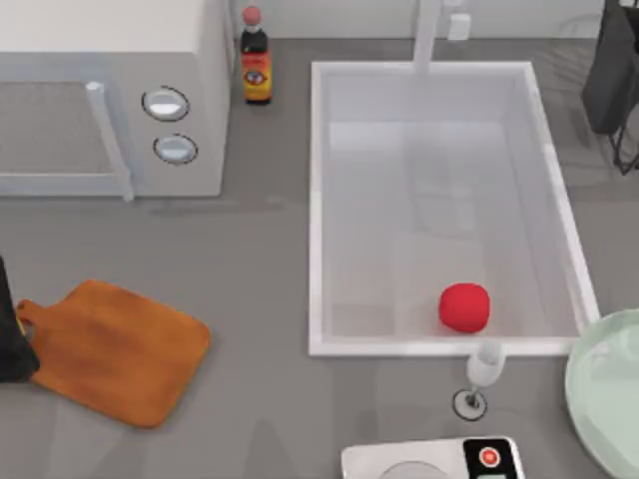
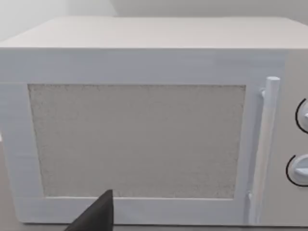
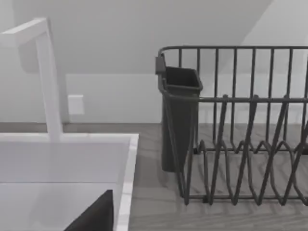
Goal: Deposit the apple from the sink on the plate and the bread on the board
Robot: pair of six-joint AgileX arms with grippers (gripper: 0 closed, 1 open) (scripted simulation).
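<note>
Apple [image 1: 464, 306] sits in sink [image 1: 318, 200] near front wall; smooth, round, firm, likely slippery; grip across widest middle; claw states: cannot tell.

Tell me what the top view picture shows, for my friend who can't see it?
A small round red apple lies in the near part of a big white rectangular sink. An orange-brown wooden cutting board lies bare at the table's left, and a pale mint-green round plate peeks in at the right edge. A white microwave and a dark sauce bottle stand at the back.
</note>
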